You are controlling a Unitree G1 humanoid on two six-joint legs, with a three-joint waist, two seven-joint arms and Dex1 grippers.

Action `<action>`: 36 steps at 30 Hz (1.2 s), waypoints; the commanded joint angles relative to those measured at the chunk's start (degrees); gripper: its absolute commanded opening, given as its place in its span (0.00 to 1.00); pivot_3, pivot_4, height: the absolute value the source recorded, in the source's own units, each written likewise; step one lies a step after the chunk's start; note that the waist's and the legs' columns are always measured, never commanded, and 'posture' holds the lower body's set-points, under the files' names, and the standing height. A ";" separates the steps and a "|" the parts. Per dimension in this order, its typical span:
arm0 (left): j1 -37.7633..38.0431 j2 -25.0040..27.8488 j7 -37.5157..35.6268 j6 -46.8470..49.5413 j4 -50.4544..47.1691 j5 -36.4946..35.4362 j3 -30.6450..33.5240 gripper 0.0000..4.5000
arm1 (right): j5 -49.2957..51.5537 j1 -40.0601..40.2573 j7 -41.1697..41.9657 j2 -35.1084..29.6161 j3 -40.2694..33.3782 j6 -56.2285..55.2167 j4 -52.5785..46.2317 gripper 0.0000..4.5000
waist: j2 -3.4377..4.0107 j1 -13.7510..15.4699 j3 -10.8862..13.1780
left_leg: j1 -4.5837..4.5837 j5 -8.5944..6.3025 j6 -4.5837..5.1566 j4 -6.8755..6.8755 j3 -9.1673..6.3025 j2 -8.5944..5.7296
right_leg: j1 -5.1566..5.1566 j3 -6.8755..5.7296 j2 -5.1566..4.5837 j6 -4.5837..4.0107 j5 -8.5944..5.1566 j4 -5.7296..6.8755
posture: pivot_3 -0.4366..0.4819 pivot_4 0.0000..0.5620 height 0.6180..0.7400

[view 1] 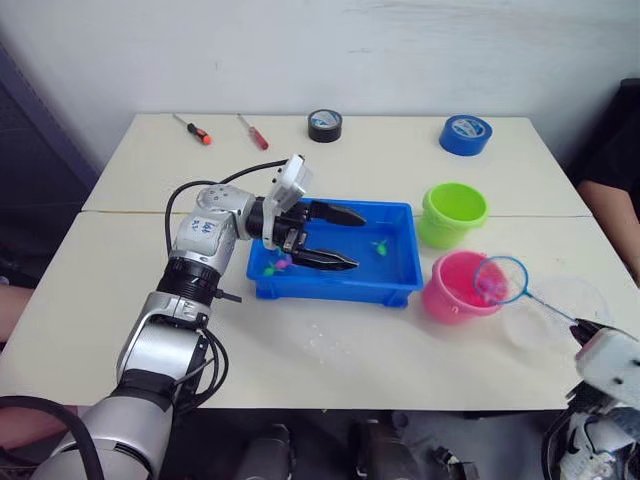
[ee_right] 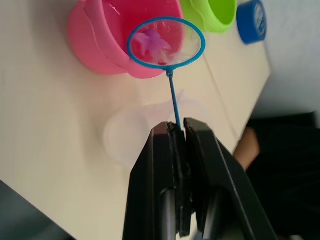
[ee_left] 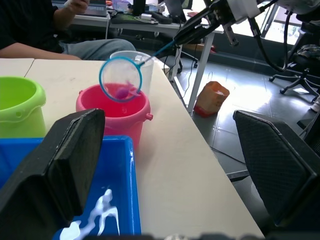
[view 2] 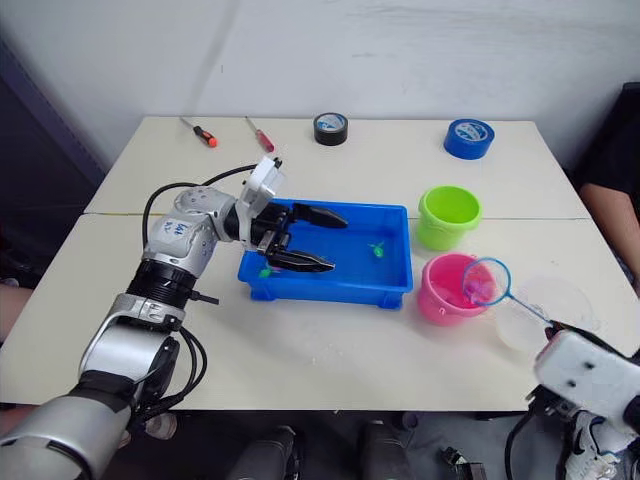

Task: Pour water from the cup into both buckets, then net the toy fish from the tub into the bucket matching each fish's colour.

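We are holding the net (ee_right: 166, 42) by its handle in the right pincer (ee_right: 181, 131), pressed tight, so the hoop is hovering over the pink bucket (view 1: 457, 288) at lower right, carrying a pink fish (ee_right: 150, 44). Its long axis is running from lower right toward the hoop. The left pincer (view 1: 340, 238) is hanging spread over the tub (view 1: 330, 285).

Blue tub (view 1: 398, 284) at table centre, tiny pink (view 1: 283, 263) and green fish (view 1: 380, 246) inside. Green bucket (view 1: 452, 213) at its 2 o'clock, pink bucket (view 1: 455, 288) at 4. Net (ee_right: 166, 42), pink fish (ee_right: 151, 43) in mesh, above pink bucket. Clear cup (view 1: 556, 312) upright, 3 o'clock of pink bucket.
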 commanded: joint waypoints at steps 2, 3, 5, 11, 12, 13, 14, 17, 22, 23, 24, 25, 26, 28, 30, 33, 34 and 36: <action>-2.14 -0.30 -0.60 -1.55 0.28 0.50 0.64 0.99 | -13.69 0.97 -5.34 -2.69 -1.09 -18.17 4.78 0.00 | 0.00 -0.24 0.00 | 0.02 0.08 -0.13 0.00 -0.03 0.00 | 0.02 0.00 0.00 0.00 0.00 0.01 | 0.48 0.27 0.97; -2.13 -0.30 -0.59 -1.63 0.31 0.57 0.72 0.99 | -15.55 0.20 -6.60 -3.29 -1.62 -20.39 6.08 0.00 | -0.01 -0.24 0.00 | 0.02 0.08 -0.13 0.00 -0.03 0.00 | 0.02 0.00 0.00 0.00 0.00 0.01 | 0.48 0.27 0.97; -1.96 -0.25 -0.52 -1.60 0.14 0.67 0.89 0.99 | -17.66 -0.98 -7.79 -4.38 -2.25 -23.73 8.25 0.00 | -0.01 -0.35 0.01 | 0.03 0.08 -0.13 0.00 -0.02 0.00 | 0.05 0.00 0.00 0.00 0.00 0.00 | 0.48 0.27 0.97; -1.38 0.65 0.30 -1.42 0.21 1.23 1.46 0.99 | -18.70 -3.75 -8.54 -6.00 -4.42 -29.59 12.96 0.00 | -0.01 -0.36 0.01 | 0.04 0.07 -0.13 0.00 -0.05 0.00 | 0.07 0.00 0.01 -0.01 0.00 0.00 | 0.48 0.27 0.97; -1.15 1.15 0.62 -1.27 0.33 1.54 1.52 0.99 | -14.51 -6.11 -7.57 -5.46 -3.66 -26.36 13.09 0.00 | -0.01 -0.44 0.01 | 0.04 0.07 -0.13 0.00 -0.05 0.00 | 0.07 0.00 0.01 -0.01 0.00 0.00 | 0.48 0.27 0.97; -1.03 1.56 0.76 -1.16 0.44 1.72 1.55 0.99 | -11.46 -7.90 -6.64 -4.99 -2.97 -23.82 12.97 0.00 | -0.02 -0.62 0.01 | 0.04 0.08 -0.13 0.00 -0.04 0.00 | 0.07 0.01 0.01 -0.01 0.00 0.00 | 0.48 0.27 0.97; -0.74 2.27 0.94 -1.19 0.73 2.07 1.54 0.99 | -6.03 -10.49 -4.90 -4.80 -1.13 -19.26 12.12 0.00 | -0.02 -0.72 0.01 | 0.06 0.08 -0.14 0.01 -0.02 0.03 | 0.08 0.03 0.02 -0.01 0.00 0.02 | 0.48 0.27 0.97; 0.28 4.88 1.70 -1.84 2.24 3.33 1.82 0.99 | 7.64 -18.13 0.51 -6.14 5.84 -3.41 7.94 0.00 | -0.02 -1.04 0.01 | 0.28 0.07 -0.13 0.00 -0.06 0.12 | 0.31 0.00 0.05 -0.02 0.00 0.02 | 0.48 0.27 0.97; 4.40 12.64 1.42 -4.61 2.15 6.36 2.10 0.99 | 23.19 -35.30 3.44 -9.72 20.58 20.96 5.50 0.00 | 0.01 -2.05 0.03 | 0.41 0.04 -0.10 -0.05 -0.23 0.21 | 0.47 -0.09 0.05 -0.07 -0.02 0.01 | 0.48 0.27 0.97; 5.86 14.83 1.87 -4.25 0.85 6.65 2.71 0.99 | 24.92 -40.22 3.79 -9.79 25.42 24.39 6.81 0.00 | 0.01 -1.95 0.03 | 0.40 0.03 -0.11 -0.05 -0.24 0.24 | 0.47 -0.10 0.06 -0.07 -0.02 0.00 | 0.48 0.27 0.97; 7.13 16.66 2.35 -4.07 -0.38 6.89 3.23 0.99 | 25.75 -44.62 3.94 -9.56 29.90 26.68 8.16 0.00 | 0.00 -2.11 0.03 | 0.39 0.03 -0.11 -0.06 -0.29 0.23 | 0.46 -0.15 0.05 -0.09 -0.03 -0.02 | 0.48 0.27 0.97; 7.99 17.89 2.74 -3.86 -1.32 6.96 3.53 0.99 | 26.33 -47.72 3.93 -9.48 32.97 28.49 9.02 0.00 | 0.01 -2.20 0.04 | 0.39 0.01 -0.13 -0.06 -0.29 0.26 | 0.46 -0.15 0.05 -0.12 -0.05 -0.04 | 0.48 0.27 0.97; 9.44 19.72 3.34 -4.09 -2.55 7.33 3.93 0.99 | 26.82 -52.15 4.02 -8.38 37.48 30.71 10.86 0.00 | 0.01 -1.96 0.04 | 0.37 0.01 -0.13 -0.07 -0.28 0.26 | 0.40 -0.14 0.05 -0.12 -0.05 -0.03 | 0.48 0.27 0.97; 11.53 22.08 4.41 -3.90 -4.59 7.55 4.67 0.99 | 26.54 -58.14 4.63 -7.26 44.25 32.89 13.73 0.00 | 0.00 -1.87 0.04 | 0.21 0.01 -0.14 -0.07 -0.32 0.27 | 0.21 -0.18 0.02 -0.15 -0.06 -0.03 | 0.48 0.27 0.97; 13.86 24.22 5.96 -2.84 -7.22 7.57 5.86 0.99 | 24.07 -63.88 5.86 -5.79 51.63 32.13 18.61 0.00 | 0.01 -1.26 0.04 | -0.04 0.02 -0.15 -0.04 -0.34 0.21 | -0.04 -0.19 -0.05 -0.16 -0.06 0.03 | 0.48 0.27 0.97; 16.83 26.61 7.64 -1.24 -10.83 7.31 7.23 0.99 | 20.87 -70.41 6.24 -2.72 58.98 30.31 25.96 0.00 | 0.00 -0.96 0.03 | -0.13 0.04 -0.19 -0.01 -0.28 0.16 | -0.16 -0.15 -0.09 -0.15 -0.06 0.05 | 0.48 0.27 0.97; 17.63 27.15 7.96 -0.55 -12.05 6.93 7.67 0.99 | 20.11 -72.10 6.58 -1.77 60.70 29.62 28.13 0.00 | -0.01 -0.80 0.03 | -0.19 0.04 -0.19 -0.01 -0.30 0.12 | -0.20 -0.19 -0.14 -0.15 -0.06 0.07 | 0.48 0.27 0.97; 19.07 28.06 8.80 0.63 -14.32 6.37 8.49 0.99 | 18.20 -75.00 7.35 -0.21 64.01 27.67 32.24 0.00 | 0.00 -0.83 0.03 | -0.24 0.05 -0.21 0.00 -0.27 0.11 | -0.26 -0.17 -0.13 -0.15 -0.06 0.06 | 0.48 0.27 0.97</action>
